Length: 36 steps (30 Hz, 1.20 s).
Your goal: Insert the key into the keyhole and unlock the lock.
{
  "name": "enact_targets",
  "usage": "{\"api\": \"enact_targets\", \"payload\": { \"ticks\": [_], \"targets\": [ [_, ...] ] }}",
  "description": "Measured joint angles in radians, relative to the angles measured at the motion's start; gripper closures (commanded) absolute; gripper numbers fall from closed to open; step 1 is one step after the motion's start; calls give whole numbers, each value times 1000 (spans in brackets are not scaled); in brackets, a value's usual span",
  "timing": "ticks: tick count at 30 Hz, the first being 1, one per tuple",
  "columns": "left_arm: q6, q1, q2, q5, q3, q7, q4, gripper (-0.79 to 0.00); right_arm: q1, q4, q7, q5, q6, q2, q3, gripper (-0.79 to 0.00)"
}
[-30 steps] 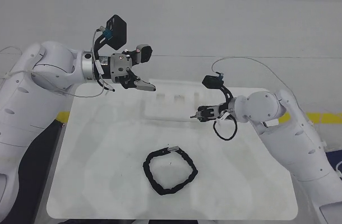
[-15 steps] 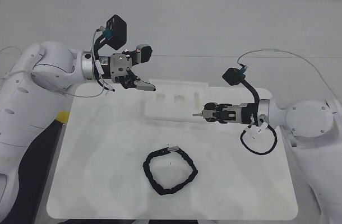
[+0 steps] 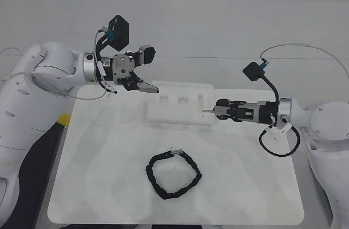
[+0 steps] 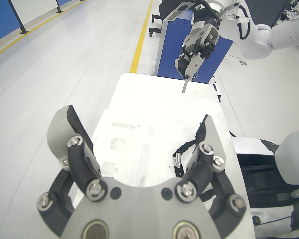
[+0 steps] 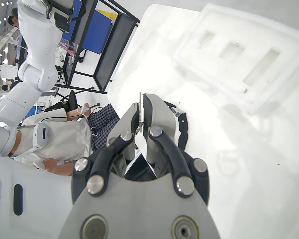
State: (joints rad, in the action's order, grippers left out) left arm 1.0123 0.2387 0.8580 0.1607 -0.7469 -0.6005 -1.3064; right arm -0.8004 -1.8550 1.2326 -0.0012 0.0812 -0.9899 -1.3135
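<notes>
Pinched by its head in the right gripper point(image 3: 219, 110): the key point(image 3: 207, 110), fingers narrowed flat against the metal, blade sticking out past the tips and pointing left. Held level in the air over the right end of the foam tray point(image 3: 163, 118), not touching it. Well apart from the lock point(image 3: 173, 174), with bare table between the two.

Down on the table point(image 3: 94, 177), near the middle and nearer than the tray: that lock, a black sleeved chain closed into a rough loop and lying flat. At the far side of the loop, the short metal end point(image 3: 176, 152), tipped slightly to the right. Too small to make out the keyhole itself.

Farther out, at the far middle of the table, the white foam tray with three rectangular recesses in a row.

Over the far left corner of the table, just left of the tray: the left gripper point(image 3: 149, 87), raised off the surface, fingers spread wide, tips aimed right and slightly down. Well apart from both key and lock.

Beyond the table's left edge, a strip of yellow floor line point(image 3: 63, 118).
</notes>
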Motion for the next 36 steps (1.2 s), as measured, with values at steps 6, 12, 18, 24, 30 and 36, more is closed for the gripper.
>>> {"api": "enact_targets", "payload": {
  "ticks": [6,12,18,24,30,36],
  "targets": [
    [0,0,0,0,0,0,0,-785,0,-1,1,-1,0,0,0,0],
    [0,0,0,0,0,0,0,-785,0,-1,1,-1,0,0,0,0],
    [-57,56,-4,84,-12,34,-70,-785,0,0,1,-1,0,0,0,0],
    [-85,175,-11,168,-14,93,-129,-785,0,0,1,-1,0,0,0,0],
    [-83,295,-20,260,-6,114,-184,-785,0,0,1,-1,0,0,0,0],
    [-77,370,-16,353,10,148,-184,-785,0,0,1,-1,0,0,0,0]
  ]
}}
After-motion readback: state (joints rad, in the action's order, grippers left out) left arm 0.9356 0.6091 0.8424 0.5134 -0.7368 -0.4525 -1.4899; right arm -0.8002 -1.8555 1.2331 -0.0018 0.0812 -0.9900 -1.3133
